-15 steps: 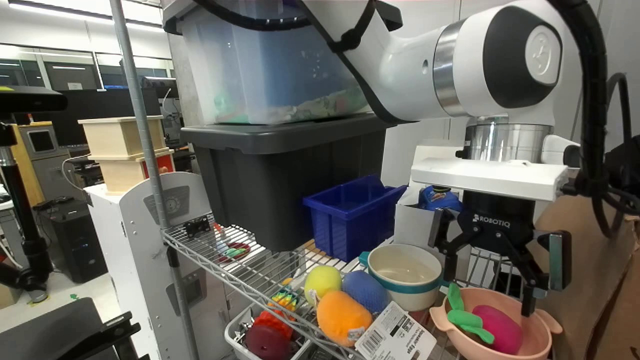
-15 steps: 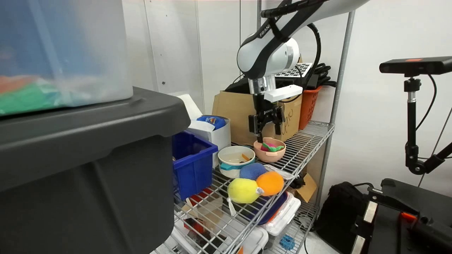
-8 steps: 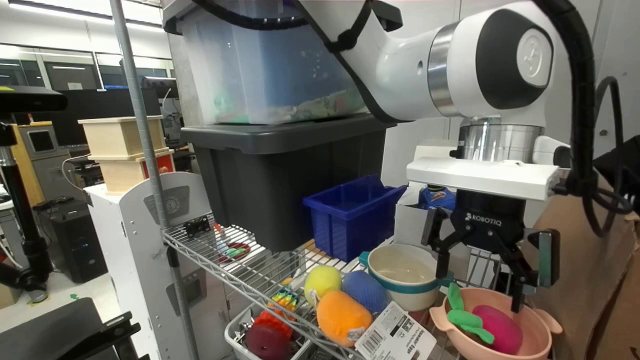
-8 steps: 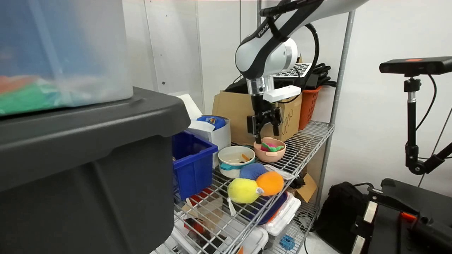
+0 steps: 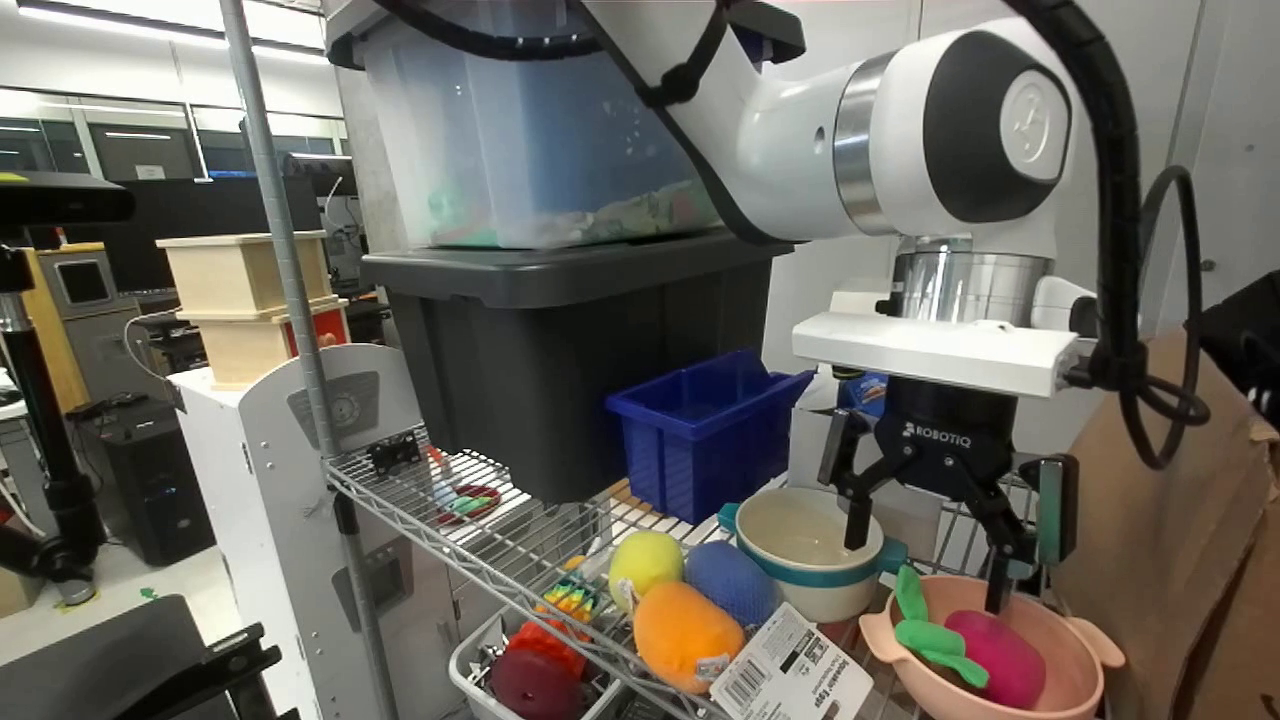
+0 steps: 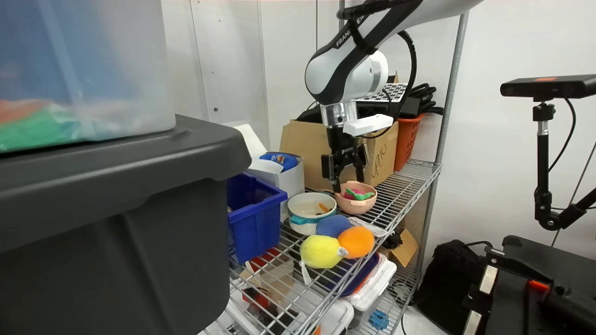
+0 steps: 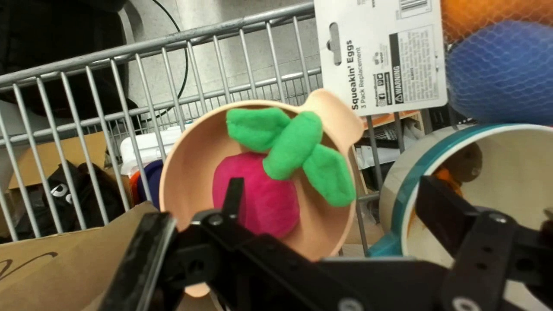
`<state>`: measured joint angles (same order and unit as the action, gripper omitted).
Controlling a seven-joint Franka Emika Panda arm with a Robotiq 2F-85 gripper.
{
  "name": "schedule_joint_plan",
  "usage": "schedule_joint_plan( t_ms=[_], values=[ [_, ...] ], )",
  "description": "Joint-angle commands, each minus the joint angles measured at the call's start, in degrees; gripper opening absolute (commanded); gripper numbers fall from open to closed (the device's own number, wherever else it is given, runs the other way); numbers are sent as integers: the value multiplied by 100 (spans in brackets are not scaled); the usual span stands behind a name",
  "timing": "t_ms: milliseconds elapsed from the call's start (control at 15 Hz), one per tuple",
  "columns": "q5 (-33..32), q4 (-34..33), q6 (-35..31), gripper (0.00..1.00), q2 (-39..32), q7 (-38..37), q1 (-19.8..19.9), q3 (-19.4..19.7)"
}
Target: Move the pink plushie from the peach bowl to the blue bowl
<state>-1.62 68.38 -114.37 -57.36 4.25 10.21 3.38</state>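
Jaws wide, nothing held. Gripper (image 5: 927, 580): shifted left in both exterior views, towards pot (image 5: 835, 598). Plushie (image 7: 268, 194): unmoved, inside peach bowl (image 7: 188, 172), right of pot. Grasp apparently not begun; jaws seemingly off centre, so shift back right over plushie probably needed before lowering.

Pink plushie (image 6: 356, 192) in peach bowl (image 6: 355, 207), end effector (image 6: 348, 184) near

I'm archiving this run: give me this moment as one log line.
object: pink plushie | location: in peach bowl, on wire shelf | jaws: open, nothing gripped | transfer: not yet done
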Motion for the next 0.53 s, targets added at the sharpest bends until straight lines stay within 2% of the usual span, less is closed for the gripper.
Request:
schedule_joint_plan(
  t_ms=[0, 467],
  values=[
    [58, -254, 219, 100, -104, 119, 1, -46],
    [68, -330, 283, 100, -143, 177, 145, -3]
  ],
)
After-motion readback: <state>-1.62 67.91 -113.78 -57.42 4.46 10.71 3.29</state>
